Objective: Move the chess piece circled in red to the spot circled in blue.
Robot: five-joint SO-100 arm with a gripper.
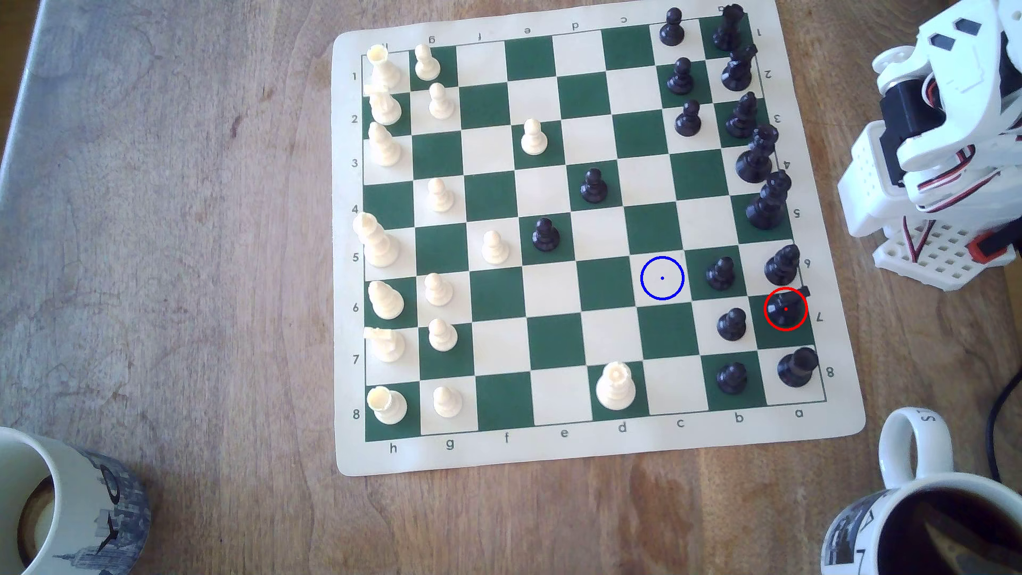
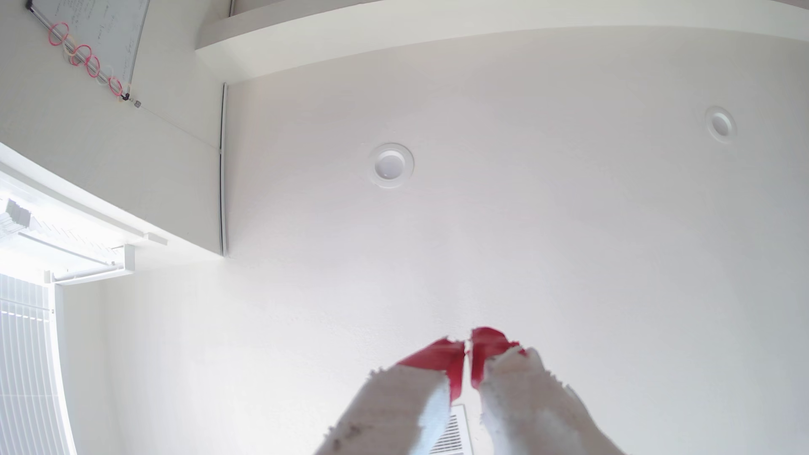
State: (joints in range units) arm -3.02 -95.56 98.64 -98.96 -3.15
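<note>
The chess piece [image 1: 785, 309], a glossy black knight inside a red ring, stands on a green square near the board's edge at the exterior view's right. The spot [image 1: 662, 278] is a cream square with a blue ring and dot, two files toward the exterior view's left and one row up. In the wrist view my gripper [image 2: 467, 343] points up at a white ceiling, its red-tipped fingers [image 2: 442, 356] pressed together with nothing between them. The white arm [image 1: 940, 138] is folded off the board at the exterior view's right edge.
Black pawns [image 1: 720, 273] [image 1: 731, 323] stand between the knight and the spot. A black bishop [image 1: 781, 265] and rook [image 1: 797, 367] flank the knight. White pieces [image 1: 384, 298] line the board's left. Mugs sit at the lower left [image 1: 66, 508] and lower right [image 1: 934, 497].
</note>
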